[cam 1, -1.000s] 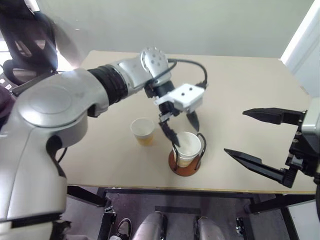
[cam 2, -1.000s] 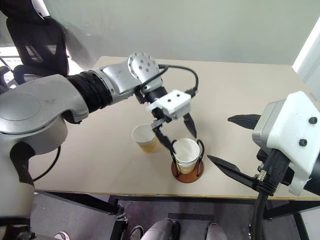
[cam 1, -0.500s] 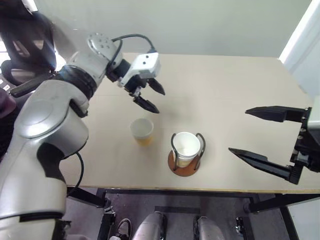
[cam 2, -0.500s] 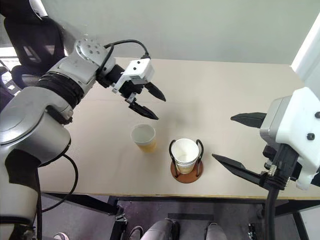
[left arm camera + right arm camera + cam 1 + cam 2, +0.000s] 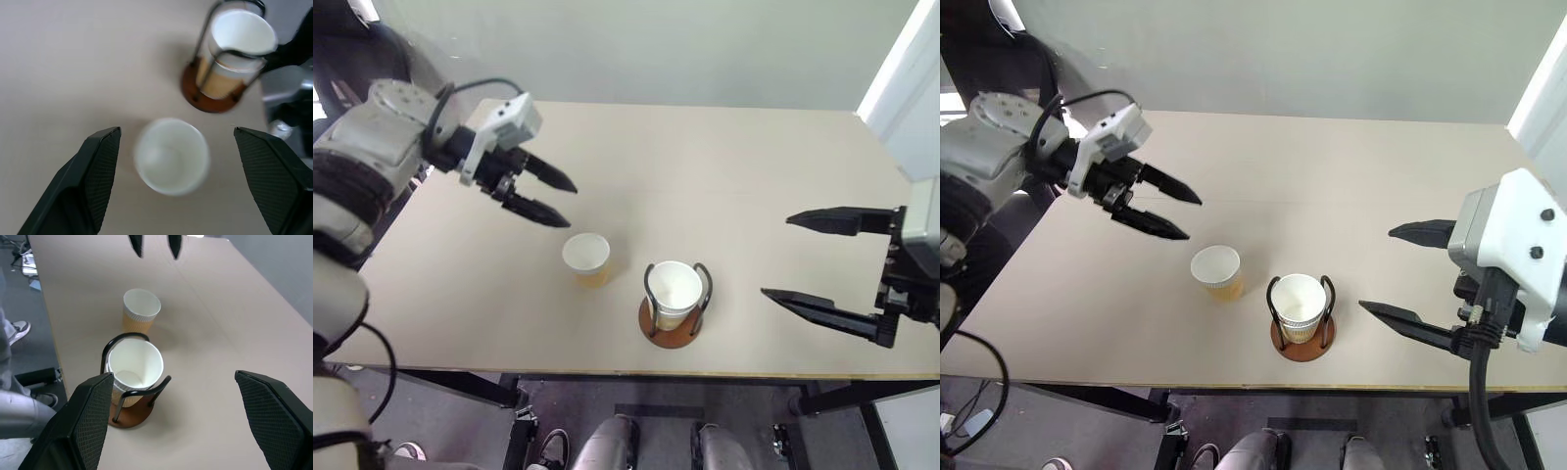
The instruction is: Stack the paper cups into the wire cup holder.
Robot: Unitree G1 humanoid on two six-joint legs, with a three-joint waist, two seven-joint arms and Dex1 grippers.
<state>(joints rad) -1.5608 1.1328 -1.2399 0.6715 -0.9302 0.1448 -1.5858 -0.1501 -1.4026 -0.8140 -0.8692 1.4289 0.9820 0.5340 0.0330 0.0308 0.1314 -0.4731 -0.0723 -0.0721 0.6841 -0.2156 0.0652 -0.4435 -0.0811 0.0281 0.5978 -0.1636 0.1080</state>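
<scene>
The wire cup holder (image 5: pixel 670 332), a reddish-brown disc with dark wire loops, stands near the table's front edge. A paper cup (image 5: pixel 675 286) sits upright inside it, and a second rim seems to show just below its own. Another paper cup (image 5: pixel 586 258) stands loose on the table just left of the holder (image 5: pixel 131 417). My left gripper (image 5: pixel 572 206) hovers open and empty above the table, to the left of and beyond that loose cup (image 5: pixel 171 155). Open and empty too, my right gripper (image 5: pixel 778 257) hangs to the right of the holder, apart from it.
The beige table (image 5: pixel 754 166) has bare surface behind and to the right of the cups. A black chair (image 5: pixel 979 49) stands off its far left corner. The holder sits close to the front edge.
My left gripper has pulled up and away from the holder to the left, past the loose cup, rolling as it went. The cup stays in the holder. The right gripper has held still.
</scene>
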